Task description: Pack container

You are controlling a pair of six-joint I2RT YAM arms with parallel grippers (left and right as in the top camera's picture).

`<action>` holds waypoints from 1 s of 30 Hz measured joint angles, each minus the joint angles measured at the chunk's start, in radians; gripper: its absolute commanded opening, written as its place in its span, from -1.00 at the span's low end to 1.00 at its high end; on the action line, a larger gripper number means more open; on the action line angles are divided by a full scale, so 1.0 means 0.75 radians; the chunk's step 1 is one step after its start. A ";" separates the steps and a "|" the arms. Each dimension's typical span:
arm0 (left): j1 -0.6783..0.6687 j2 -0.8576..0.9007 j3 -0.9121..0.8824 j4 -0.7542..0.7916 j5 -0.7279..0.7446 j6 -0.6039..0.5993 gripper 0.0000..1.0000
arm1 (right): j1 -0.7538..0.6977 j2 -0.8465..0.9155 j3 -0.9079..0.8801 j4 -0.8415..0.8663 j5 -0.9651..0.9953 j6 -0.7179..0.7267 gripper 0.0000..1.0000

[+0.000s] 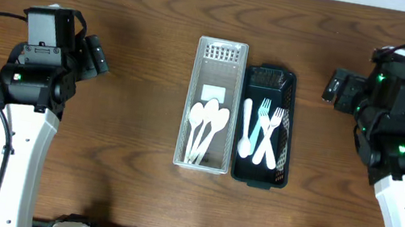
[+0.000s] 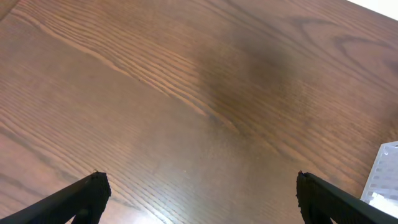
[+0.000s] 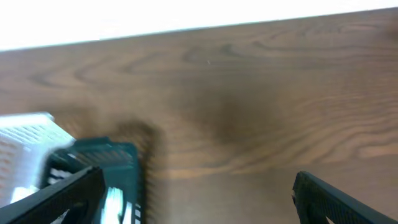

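- Left gripper [image 1: 99,56] is hanging over the bare wooden table [image 1: 121,166], well to the left of both containers. Its jaws are standing wide apart and gripping nothing. In the left wrist view its dark fingers [image 2: 84,194] are showing at the bottom corners, with only wood grain between them.
- Right gripper [image 1: 335,87] is hovering well to the right of the containers, likewise spread open and empty. Its wrist view is blurring, with dark fingers [image 3: 311,190] framing mostly bare wood and both containers showing at the left.
- White slotted container [image 1: 220,51] is sitting at the middle of the table, with a dark green container [image 1: 294,104] running alongside on its right. Whether they are touching cannot be told.
- 3 white spoons [image 1: 204,126] are lying inside the white container, bowls toward the far edge and handles converging toward the near end. A small white label [image 1: 212,92] is lying just beyond the bowls.
- 1 white spoon [image 1: 246,128] is lying in the dark green container along its left side, bowl toward the near end. Pale forks [image 1: 269,128] are resting beside it, tines pointing away; their count is hard to tell.
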 measured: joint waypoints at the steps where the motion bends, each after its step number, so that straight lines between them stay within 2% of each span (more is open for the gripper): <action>1: 0.000 0.000 0.000 -0.009 0.000 0.001 0.96 | 0.000 0.009 0.000 -0.016 0.015 -0.017 0.99; 7: 0.000 -0.028 -0.057 -0.006 0.001 0.001 0.96 | 0.000 0.003 -0.001 -0.104 0.092 -0.039 0.98; 10: -0.007 -0.125 -0.164 0.036 0.001 0.000 0.96 | 0.000 -0.042 -0.001 -0.203 0.110 -0.026 0.99; 15: -0.069 -0.451 -0.400 0.142 0.006 0.000 0.96 | 0.000 -0.148 -0.007 -0.363 0.120 0.042 0.99; 23: -0.091 -0.986 -0.644 0.148 0.005 0.000 0.96 | 0.085 -0.404 -0.212 -0.384 0.122 0.135 0.98; 27: -0.091 -1.115 -0.689 0.102 0.005 0.001 0.96 | 0.159 -0.587 -0.297 -0.431 0.133 0.161 0.98; 30: -0.091 -1.192 -0.691 0.061 0.005 0.000 0.96 | 0.201 -0.757 -0.309 -0.558 0.174 0.186 0.99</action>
